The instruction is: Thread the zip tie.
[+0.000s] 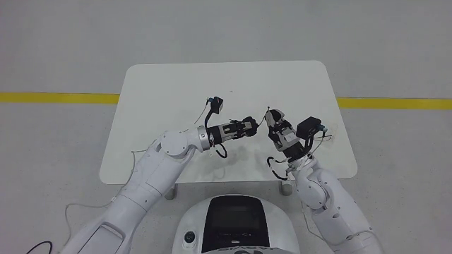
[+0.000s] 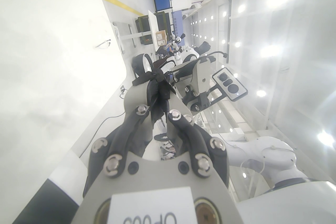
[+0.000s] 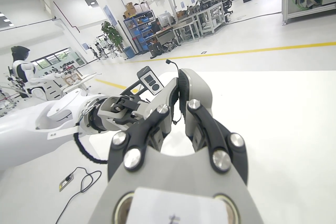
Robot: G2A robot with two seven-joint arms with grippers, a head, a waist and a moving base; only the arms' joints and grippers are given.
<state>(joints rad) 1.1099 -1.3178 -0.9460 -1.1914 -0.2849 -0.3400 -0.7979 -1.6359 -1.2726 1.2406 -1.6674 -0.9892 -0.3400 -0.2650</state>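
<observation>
Zip tie point(image 3: 169, 61) was held above the table point(image 1: 176, 92), clenched in the right end effector point(image 3: 179, 78) and the left end effector point(image 2: 157, 89). Tip was to be aligned squarely with the head before advancing.

above the white rounded bench's point(image 1: 176, 85) near middle, the left gripper point(image 1: 253, 124) sits just left of the right gripper point(image 1: 272, 120), which holds the thin black plastic zip tie point(image 3: 168, 61).

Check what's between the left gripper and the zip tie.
Nothing, per the top view; the right gripper pinches the zip tie.
</observation>
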